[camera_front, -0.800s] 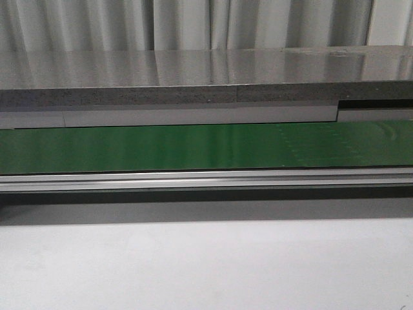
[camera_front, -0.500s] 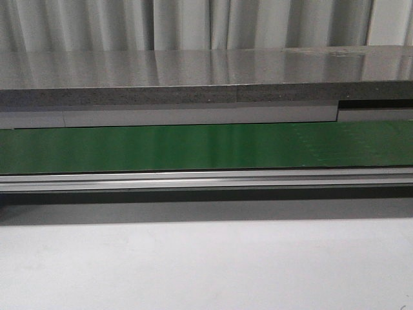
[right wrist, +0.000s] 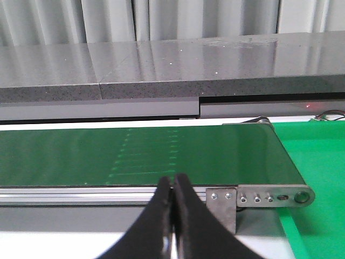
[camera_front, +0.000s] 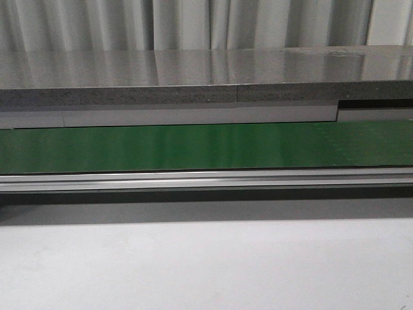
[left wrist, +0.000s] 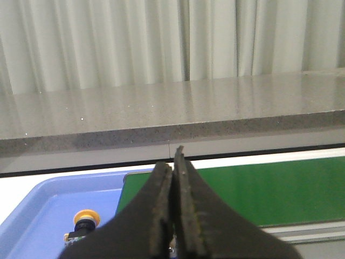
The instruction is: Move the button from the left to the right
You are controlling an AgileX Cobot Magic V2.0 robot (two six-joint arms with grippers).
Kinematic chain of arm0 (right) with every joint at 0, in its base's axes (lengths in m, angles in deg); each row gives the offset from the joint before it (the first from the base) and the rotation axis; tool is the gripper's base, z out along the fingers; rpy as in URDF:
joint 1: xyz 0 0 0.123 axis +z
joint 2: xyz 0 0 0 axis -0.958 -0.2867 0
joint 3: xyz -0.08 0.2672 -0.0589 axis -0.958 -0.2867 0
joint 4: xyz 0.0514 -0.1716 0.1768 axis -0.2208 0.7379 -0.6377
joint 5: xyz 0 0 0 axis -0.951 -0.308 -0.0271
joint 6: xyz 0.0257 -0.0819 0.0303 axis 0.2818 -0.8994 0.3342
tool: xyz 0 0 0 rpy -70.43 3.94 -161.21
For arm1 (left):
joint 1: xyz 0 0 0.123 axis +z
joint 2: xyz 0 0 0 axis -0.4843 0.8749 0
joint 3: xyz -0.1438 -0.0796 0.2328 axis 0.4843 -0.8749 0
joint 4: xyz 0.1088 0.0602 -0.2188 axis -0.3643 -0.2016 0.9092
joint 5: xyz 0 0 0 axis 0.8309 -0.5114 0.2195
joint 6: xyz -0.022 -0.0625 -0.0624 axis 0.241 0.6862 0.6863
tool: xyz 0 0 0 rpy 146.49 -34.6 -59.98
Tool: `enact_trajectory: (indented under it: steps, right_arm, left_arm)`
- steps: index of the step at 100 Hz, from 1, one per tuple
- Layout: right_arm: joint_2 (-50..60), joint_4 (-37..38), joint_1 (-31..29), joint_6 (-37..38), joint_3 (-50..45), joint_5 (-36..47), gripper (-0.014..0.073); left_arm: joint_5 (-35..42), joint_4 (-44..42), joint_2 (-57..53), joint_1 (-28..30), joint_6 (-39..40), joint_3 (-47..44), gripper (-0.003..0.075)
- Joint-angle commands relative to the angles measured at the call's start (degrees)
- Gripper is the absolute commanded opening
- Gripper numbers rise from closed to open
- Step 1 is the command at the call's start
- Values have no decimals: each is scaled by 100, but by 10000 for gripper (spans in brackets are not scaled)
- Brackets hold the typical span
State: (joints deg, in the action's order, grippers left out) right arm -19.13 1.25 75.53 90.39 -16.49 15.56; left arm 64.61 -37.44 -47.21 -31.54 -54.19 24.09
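Observation:
The button, with a round yellow-orange head and a black body, stands in a blue tray seen only in the left wrist view, beside the left end of the green belt. My left gripper is shut and empty, held above the tray's edge, apart from the button. My right gripper is shut and empty, in front of the green belt near its right end. Neither gripper shows in the front view.
The green conveyor belt runs across the front view with an aluminium rail in front and a grey stone ledge behind. A green surface lies past the belt's right end. White table is in the foreground.
A faint pattern of marks on the belt at the right has drifted rightward. Nothing else has moved.

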Motion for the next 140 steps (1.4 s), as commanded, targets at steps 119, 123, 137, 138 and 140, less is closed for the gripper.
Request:
enact_trajectory:
  steps: [119,123,137,138,140]
  right_arm:
    - [122,29,-4,-8,85,508,-68]
    - [122,29,-4,-8,85,508,-68]
    - [122,29,-4,-8,85,508,-68]
    - [122,29,-4,-8,85,508,-68]
    - [122,29,-4,-8,85,508,-68]
  left_arm:
    - [-4650,269,3815,-45,180,4986,-20]
    - [-4660,269,3815,-45,180,4986,-20]
    - [-4661,269,3815,-45,180,4986,-20]
    - [-4675,269,3815,-45,180,4986,-19]
    - [-4676,269,3815,-45,180,4986,-19]
